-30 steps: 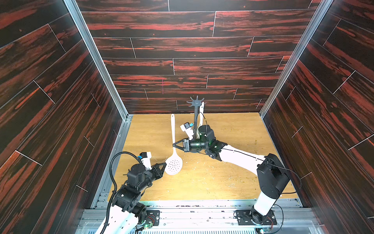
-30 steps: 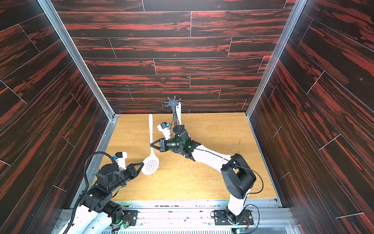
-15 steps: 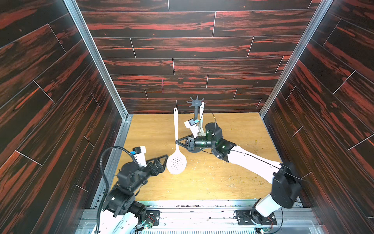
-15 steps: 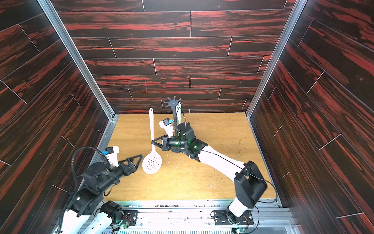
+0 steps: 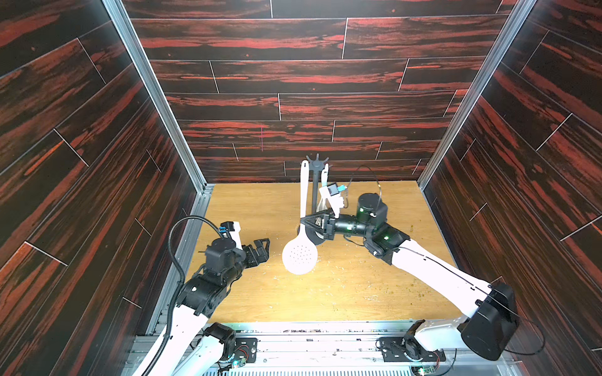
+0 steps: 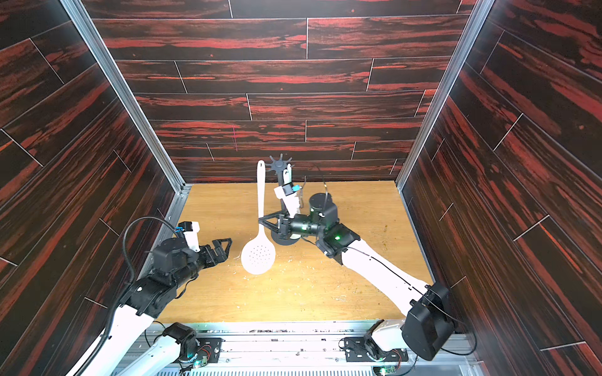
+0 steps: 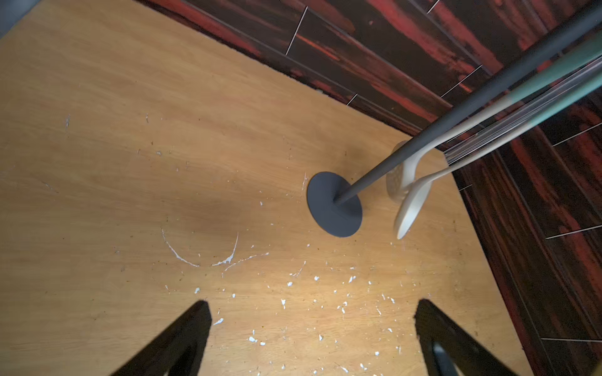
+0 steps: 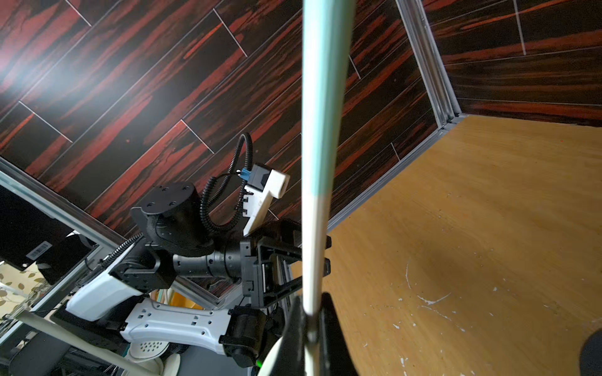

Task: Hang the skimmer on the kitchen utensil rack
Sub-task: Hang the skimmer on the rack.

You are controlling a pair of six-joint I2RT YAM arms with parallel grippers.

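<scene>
The white skimmer (image 5: pixel 300 257) (image 6: pixel 259 257) hangs upright above the table, perforated head down, in both top views. My right gripper (image 5: pixel 304 222) (image 6: pixel 260 221) is shut on its handle just above the head. In the right wrist view the handle (image 8: pixel 317 162) rises from that gripper (image 8: pixel 309 325), white below and teal above. The handle's tip stands just left of the crown of the kitchen utensil rack (image 5: pixel 317 162) (image 6: pixel 280 164), apart from its hooks. My left gripper (image 5: pixel 261 249) (image 6: pixel 224 246) (image 7: pixel 312 307) is open and empty, left of the skimmer head.
Two pale utensils (image 7: pixel 407 208) (image 5: pixel 324 172) hang on the rack's far side. The rack's round base (image 7: pixel 335 203) stands on the wooden table (image 5: pixel 260 293), around its middle. Dark wood walls close in the left, right and back. White flecks litter the tabletop.
My left gripper opened, let go of the skimmer head and drew back to the left. My right gripper carried the skimmer up and to the right, next to the rack's crown.
</scene>
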